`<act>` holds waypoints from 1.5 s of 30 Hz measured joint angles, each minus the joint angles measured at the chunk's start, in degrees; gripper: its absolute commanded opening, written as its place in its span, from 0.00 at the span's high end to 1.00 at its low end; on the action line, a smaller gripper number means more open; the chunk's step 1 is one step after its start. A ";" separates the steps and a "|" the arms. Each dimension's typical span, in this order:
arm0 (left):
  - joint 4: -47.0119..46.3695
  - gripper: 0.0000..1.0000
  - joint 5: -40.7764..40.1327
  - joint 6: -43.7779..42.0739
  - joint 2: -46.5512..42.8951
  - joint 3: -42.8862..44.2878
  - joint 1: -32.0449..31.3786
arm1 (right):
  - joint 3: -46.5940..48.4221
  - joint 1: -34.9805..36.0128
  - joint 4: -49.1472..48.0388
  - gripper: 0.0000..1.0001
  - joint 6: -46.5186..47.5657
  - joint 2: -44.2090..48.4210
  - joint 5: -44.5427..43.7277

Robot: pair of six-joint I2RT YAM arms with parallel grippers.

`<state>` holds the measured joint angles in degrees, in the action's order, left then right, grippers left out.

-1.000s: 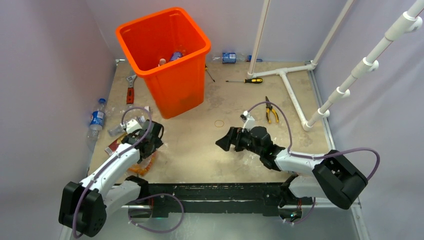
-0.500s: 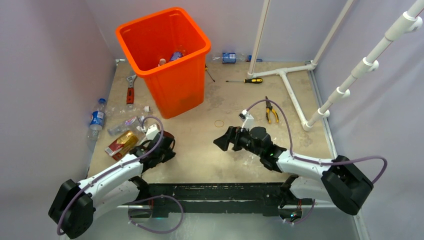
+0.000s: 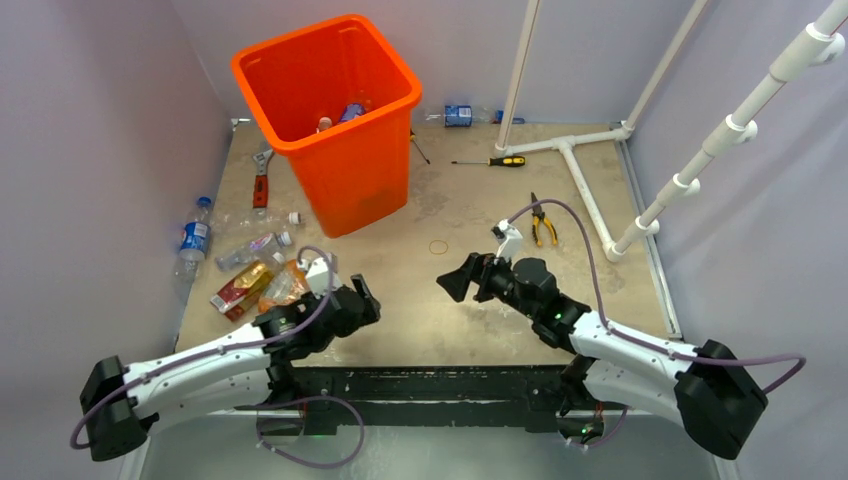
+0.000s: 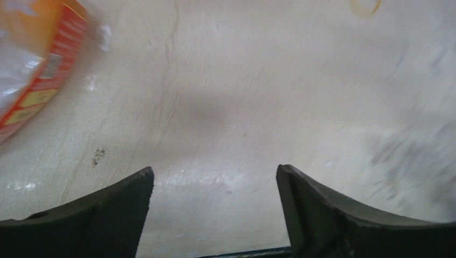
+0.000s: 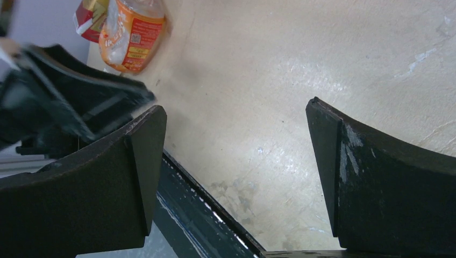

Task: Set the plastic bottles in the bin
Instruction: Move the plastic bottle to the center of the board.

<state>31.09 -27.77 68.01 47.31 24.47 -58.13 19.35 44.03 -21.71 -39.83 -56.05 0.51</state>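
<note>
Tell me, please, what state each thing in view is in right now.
bin: upright, open at the top, some bottles inside.
blue-label bottle: lying at the left edge, outside the bin.
red-label bottle: lying flat, crushed, not held.
orange-label bottle: lying beside the red one, not held.
left gripper: open, empty.
right gripper: open, empty.

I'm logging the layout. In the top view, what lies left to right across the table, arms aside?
Blue-label bottle → bin → rubber band → screwdriver → pliers.
</note>
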 measured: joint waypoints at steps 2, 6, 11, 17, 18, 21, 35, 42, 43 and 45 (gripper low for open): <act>3.85 0.01 -5.53 2.40 -4.17 2.19 -0.15 | 0.00 0.00 -0.09 0.01 0.00 -0.59 0.00; 11.89 0.01 -15.65 7.04 -9.44 5.90 -0.13 | -0.15 0.00 -0.33 0.01 -0.04 -1.70 0.11; 19.45 0.01 -25.16 9.51 -5.09 10.69 3.04 | -0.52 0.00 -1.84 0.01 -0.07 -3.08 0.68; 10.10 0.03 -18.32 -3.87 7.39 10.97 26.62 | -0.52 0.00 -3.10 0.01 -0.09 -4.04 1.31; 8.76 0.04 -17.22 -5.22 8.41 10.67 27.96 | -0.52 0.00 -3.17 0.01 -0.09 -3.96 1.57; 4.83 0.08 -15.54 -7.72 11.82 10.60 28.57 | -0.52 0.00 -3.17 0.01 -0.07 -3.80 1.84; -5.81 0.78 -16.39 -10.69 19.69 7.74 28.46 | -0.52 0.00 -1.20 0.01 0.11 -0.55 1.97; -3.15 1.00 -13.94 -12.20 8.85 3.65 25.24 | -0.52 0.00 1.27 0.01 0.42 1.75 1.88; -2.10 1.00 -13.77 -12.11 7.74 3.56 23.91 | -0.52 0.00 1.49 0.01 0.42 1.75 1.88; -0.57 1.00 -13.25 -11.54 6.36 3.48 21.05 | -0.52 0.00 1.70 0.01 0.42 1.75 1.90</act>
<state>30.52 -41.01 56.47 53.67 27.94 -37.08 18.83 44.03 -20.01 -39.42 -54.30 2.42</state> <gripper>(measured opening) 0.079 0.987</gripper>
